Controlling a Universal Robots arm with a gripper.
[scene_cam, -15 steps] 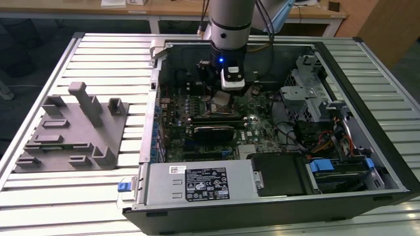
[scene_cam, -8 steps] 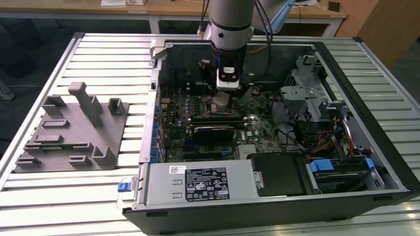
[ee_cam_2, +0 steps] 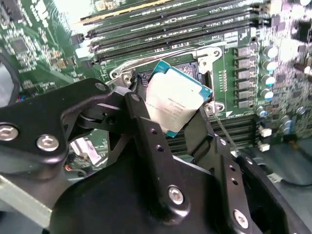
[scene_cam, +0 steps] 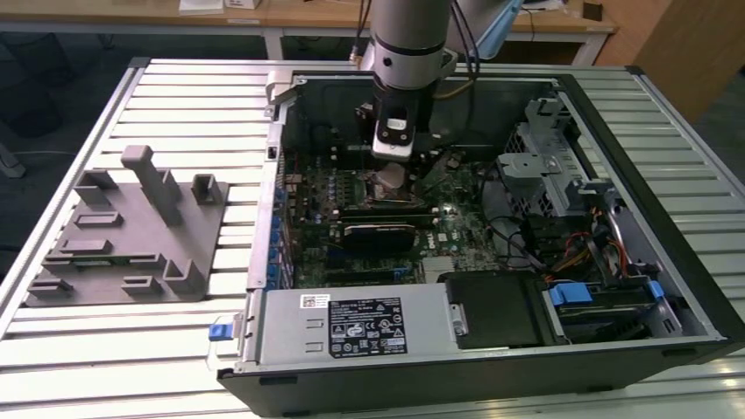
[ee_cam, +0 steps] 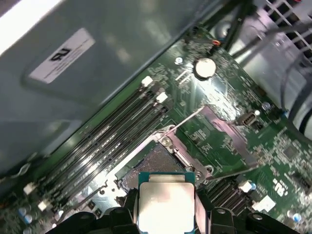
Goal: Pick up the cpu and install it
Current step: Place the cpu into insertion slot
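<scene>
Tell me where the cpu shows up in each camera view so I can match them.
Exterior view: the cpu is the pale square in the picture's upper middle, just over the socket.
Second wrist view: the cpu is tilted, clamped between the black fingers.
First wrist view: the cpu lies face-on, just short of the socket.
Shared landmark: the open socket, right beside the cpu in all three.
</scene>
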